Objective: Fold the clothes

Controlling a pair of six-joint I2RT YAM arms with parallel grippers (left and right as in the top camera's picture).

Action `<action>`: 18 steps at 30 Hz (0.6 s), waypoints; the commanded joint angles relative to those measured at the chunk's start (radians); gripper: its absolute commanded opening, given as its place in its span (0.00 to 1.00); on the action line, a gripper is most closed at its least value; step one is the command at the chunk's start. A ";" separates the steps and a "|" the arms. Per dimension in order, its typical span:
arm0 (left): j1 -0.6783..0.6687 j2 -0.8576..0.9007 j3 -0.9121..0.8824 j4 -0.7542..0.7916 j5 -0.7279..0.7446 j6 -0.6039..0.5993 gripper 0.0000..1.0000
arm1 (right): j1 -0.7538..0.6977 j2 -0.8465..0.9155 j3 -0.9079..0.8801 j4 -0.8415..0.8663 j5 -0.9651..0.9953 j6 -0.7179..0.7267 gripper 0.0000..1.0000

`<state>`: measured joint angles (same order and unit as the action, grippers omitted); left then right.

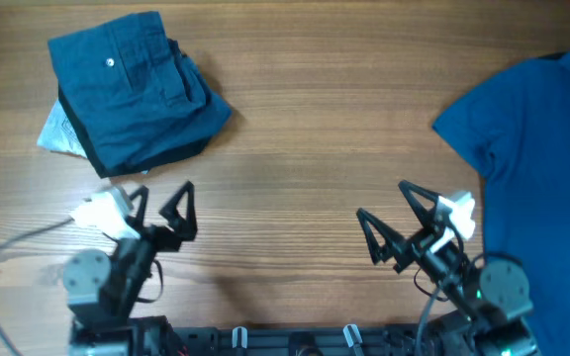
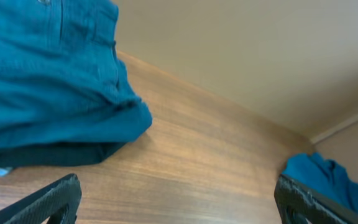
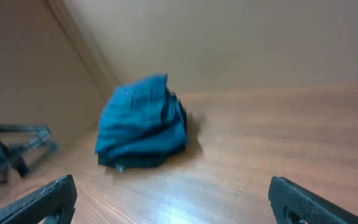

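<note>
Shirt (image 1: pixel 547 148): soft, limp, light cloth, lying loose at the right edge of the surface (image 1: pixel 305 148), partly out of frame. It should sag and drag when lifted rather than slide. Best hold is judged to be a pinch at an edge or corner, such as the near-left point (collar not visible from above).

Trousers (image 1: pixel 132 89): already folded, far left, pale button up.

Left gripper (image 1: pixel 159 203): fingers apart, holding nothing, raised at the front, just short of the trousers.

Right gripper (image 1: pixel 386 205): likewise apart and empty, beside the shirt without touching it, pointing toward the trousers
</note>
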<state>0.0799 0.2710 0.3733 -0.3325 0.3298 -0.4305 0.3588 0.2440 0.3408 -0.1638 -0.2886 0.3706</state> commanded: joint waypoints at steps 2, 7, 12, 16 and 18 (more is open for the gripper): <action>0.003 0.300 0.316 -0.202 -0.042 -0.011 0.99 | -0.003 0.369 0.239 -0.166 -0.009 -0.062 0.99; 0.002 0.693 0.647 -0.517 0.000 0.034 1.00 | -0.049 0.871 0.633 -0.509 0.063 -0.229 1.00; 0.000 0.868 0.761 -0.593 0.048 0.036 1.00 | -0.090 1.203 0.802 -0.554 -0.122 -0.305 1.00; 0.000 0.877 0.761 -0.577 0.101 0.087 1.00 | -0.176 1.316 0.819 -0.467 -0.097 -0.182 1.00; 0.000 0.875 0.761 -0.578 0.101 0.087 1.00 | -0.267 1.364 0.845 -0.411 -0.033 -0.114 0.93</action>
<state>0.0799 1.1484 1.1084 -0.9134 0.3908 -0.3790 0.1947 1.5620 1.1305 -0.6178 -0.3588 0.1635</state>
